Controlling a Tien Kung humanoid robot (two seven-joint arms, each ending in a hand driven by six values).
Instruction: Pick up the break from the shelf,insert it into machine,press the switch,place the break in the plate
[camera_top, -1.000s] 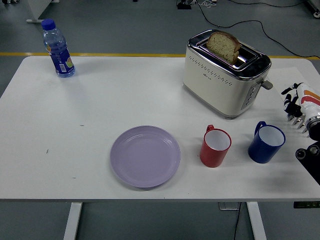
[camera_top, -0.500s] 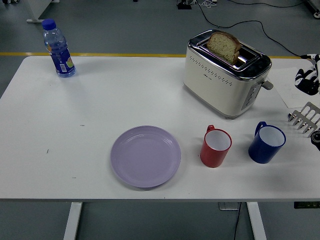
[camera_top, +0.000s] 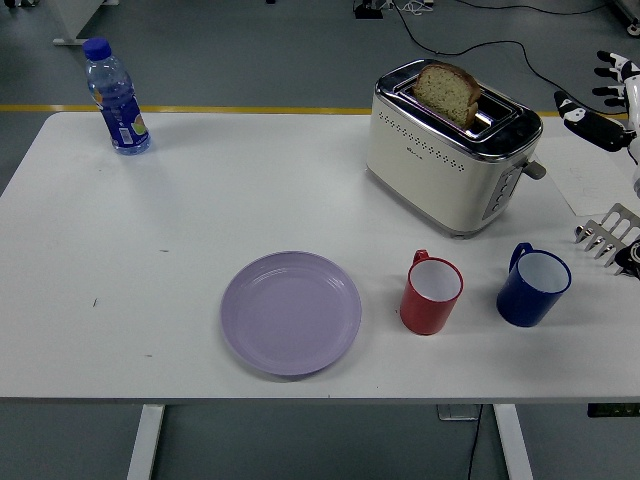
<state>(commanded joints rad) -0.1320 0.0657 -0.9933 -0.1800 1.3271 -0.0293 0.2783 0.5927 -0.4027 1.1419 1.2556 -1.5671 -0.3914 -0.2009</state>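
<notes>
A slice of brown bread (camera_top: 449, 91) stands upright in the slot of the cream toaster (camera_top: 440, 165), its upper half sticking out. The toaster's lever (camera_top: 536, 169) is on the right end, facing the right edge. The lilac plate (camera_top: 290, 312) lies bare near the table's front edge. The metal rack (camera_top: 608, 235) sits at the far right edge, no bread visible on it. My right hand (camera_top: 598, 95) is raised at the right edge, right of the toaster top, fingers spread and holding nothing.
A red mug (camera_top: 431, 293) and a blue mug (camera_top: 533, 286) stand in front of the toaster. A water bottle (camera_top: 116, 98) stands at the back left. Cables lie on the floor behind the table.
My right hand has risen from low beside the rack to the height of the toaster's top and spread its fingers. The bread and toaster have not moved.
</notes>
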